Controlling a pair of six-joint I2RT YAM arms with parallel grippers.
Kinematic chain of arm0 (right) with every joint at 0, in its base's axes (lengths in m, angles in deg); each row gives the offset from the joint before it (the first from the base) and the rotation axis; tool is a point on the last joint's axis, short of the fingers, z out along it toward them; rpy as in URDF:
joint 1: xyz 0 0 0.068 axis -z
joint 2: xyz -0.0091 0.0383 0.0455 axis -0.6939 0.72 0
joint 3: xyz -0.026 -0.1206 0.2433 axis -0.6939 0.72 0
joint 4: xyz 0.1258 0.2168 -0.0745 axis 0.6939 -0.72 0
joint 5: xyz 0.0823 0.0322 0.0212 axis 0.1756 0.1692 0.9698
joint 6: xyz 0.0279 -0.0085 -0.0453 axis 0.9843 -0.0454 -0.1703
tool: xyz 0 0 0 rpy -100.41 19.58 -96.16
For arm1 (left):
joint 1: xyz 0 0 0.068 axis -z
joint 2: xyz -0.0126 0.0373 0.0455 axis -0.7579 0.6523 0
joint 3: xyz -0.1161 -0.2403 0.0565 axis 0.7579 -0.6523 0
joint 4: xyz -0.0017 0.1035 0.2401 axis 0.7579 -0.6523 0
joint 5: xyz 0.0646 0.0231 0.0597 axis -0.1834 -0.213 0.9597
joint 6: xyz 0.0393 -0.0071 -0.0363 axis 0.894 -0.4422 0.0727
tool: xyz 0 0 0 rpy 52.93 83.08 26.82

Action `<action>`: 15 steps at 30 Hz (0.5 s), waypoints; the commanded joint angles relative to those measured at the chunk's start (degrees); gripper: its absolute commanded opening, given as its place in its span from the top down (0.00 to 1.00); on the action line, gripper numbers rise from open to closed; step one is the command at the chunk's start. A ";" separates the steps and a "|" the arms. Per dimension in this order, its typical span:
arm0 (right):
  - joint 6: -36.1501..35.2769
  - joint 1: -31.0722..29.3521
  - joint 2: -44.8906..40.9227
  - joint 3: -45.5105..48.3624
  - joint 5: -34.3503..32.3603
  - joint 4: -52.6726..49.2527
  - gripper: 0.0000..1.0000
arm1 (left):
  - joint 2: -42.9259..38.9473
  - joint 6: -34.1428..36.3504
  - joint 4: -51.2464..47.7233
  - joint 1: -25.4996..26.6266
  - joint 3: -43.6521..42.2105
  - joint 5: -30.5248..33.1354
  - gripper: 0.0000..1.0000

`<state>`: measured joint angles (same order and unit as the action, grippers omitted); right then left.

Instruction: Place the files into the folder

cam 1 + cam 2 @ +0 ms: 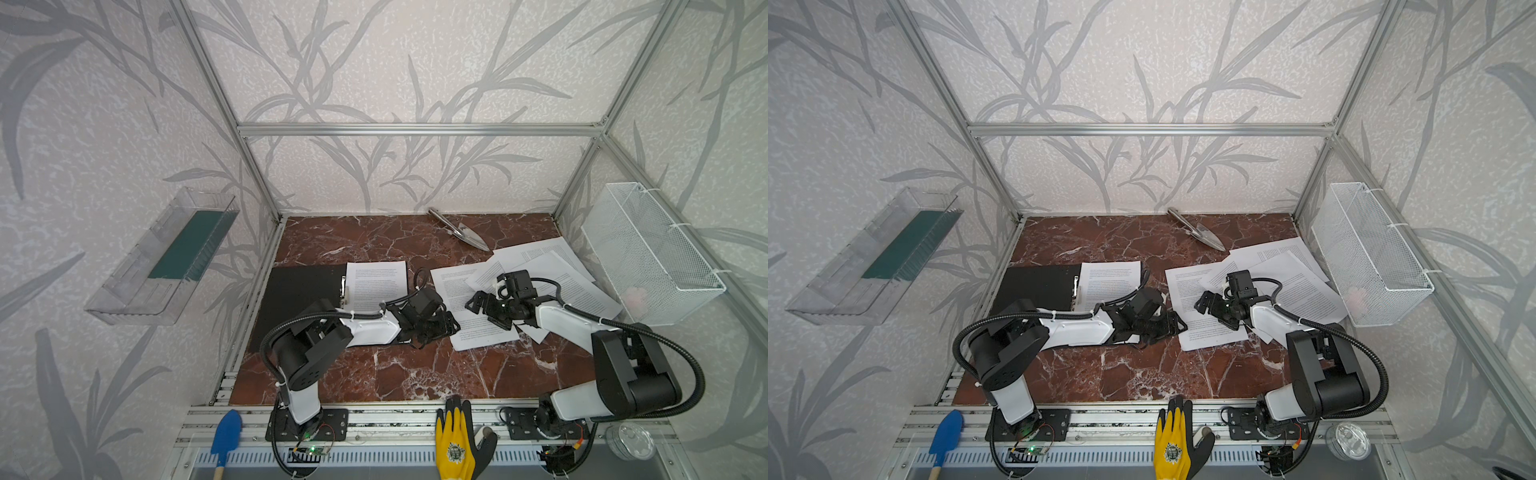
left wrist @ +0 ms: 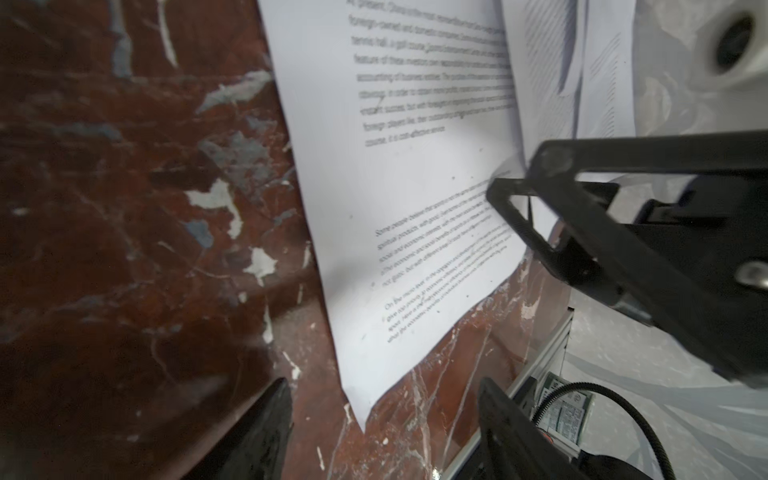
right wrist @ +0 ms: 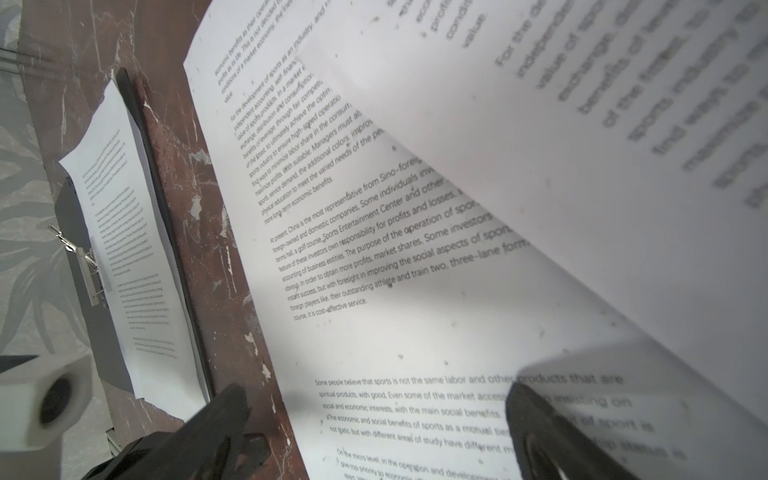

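Covering the whole floor of the cage, the red-brown marble table [image 1: 415, 374] carries the folder and the papers. On its left side the black folder [image 1: 299, 286] lies flat. The loose sheets [image 1: 557, 270] lie in an overlapping heap on the right side, well apart from the folder, and the front page [image 1: 457, 291] of the heap reaches toward the middle. One more printed sheet [image 1: 376, 282] rests on the right part of the folder.

The left gripper [image 1: 442, 328] sits low at the front page's near corner. Its jaws are apart, and in the left wrist view that corner shows between its fingers [image 2: 257, 432], not pinched. The right gripper [image 1: 478, 303] hangs over the same page with its jaws wide apart, holding nothing. A small metal clip [image 1: 343, 286] stands at the folder's middle, touching the single sheet's edge.
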<state>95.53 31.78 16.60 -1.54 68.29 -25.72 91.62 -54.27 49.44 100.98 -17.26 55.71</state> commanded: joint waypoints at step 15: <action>2.26 -0.05 4.27 -0.15 1.75 0.09 0.05 | 8.99 -3.07 10.29 -1.62 0.24 5.54 0.13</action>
<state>96.95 31.84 18.57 -2.24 69.89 -23.16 97.23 -57.00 61.28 100.15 -15.07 57.85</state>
